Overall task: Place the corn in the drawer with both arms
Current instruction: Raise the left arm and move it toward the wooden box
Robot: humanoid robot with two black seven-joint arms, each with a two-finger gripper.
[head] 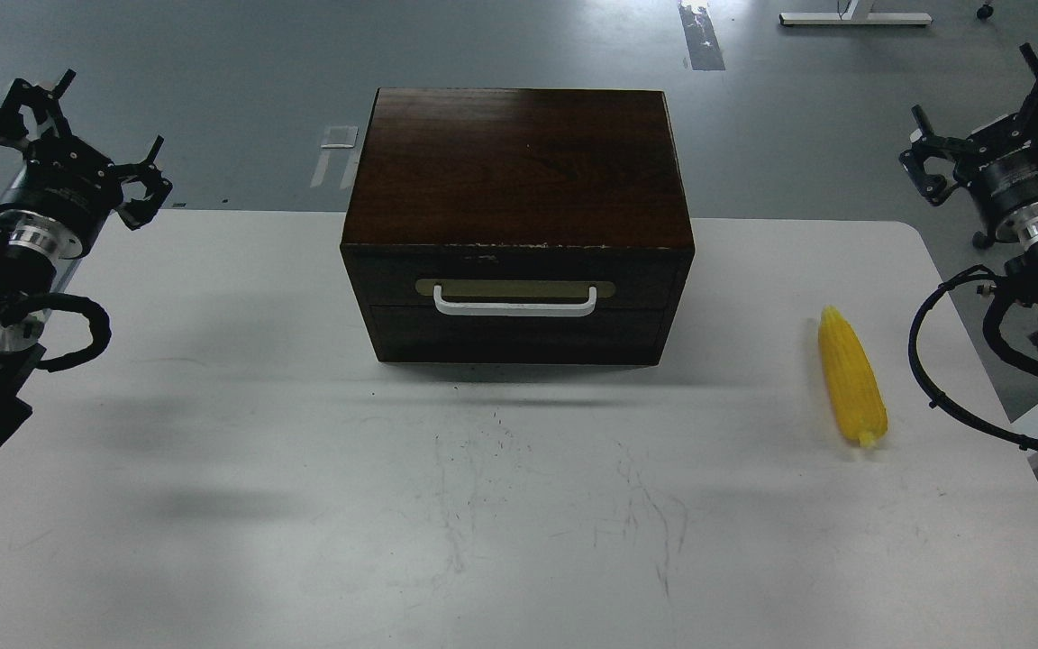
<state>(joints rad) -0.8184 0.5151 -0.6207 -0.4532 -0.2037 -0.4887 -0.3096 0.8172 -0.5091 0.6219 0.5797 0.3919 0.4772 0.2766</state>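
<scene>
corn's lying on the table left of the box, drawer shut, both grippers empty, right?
Not quite: the head view shows the corn lying on the table right of the box, not left. The drawer is shut, and both grippers, left and right, are empty.

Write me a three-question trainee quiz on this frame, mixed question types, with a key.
1. True or false: the drawer is shut.
2. The corn lies on the table: A) left of the box, B) right of the box, C) on top of the box.
3. Fill in: the left hand and right hand are both ____, holding nothing.

Key: 1 true, the front sits flush with its white handle facing the camera. 2 B, nearer the right hand. 3 open.
</scene>
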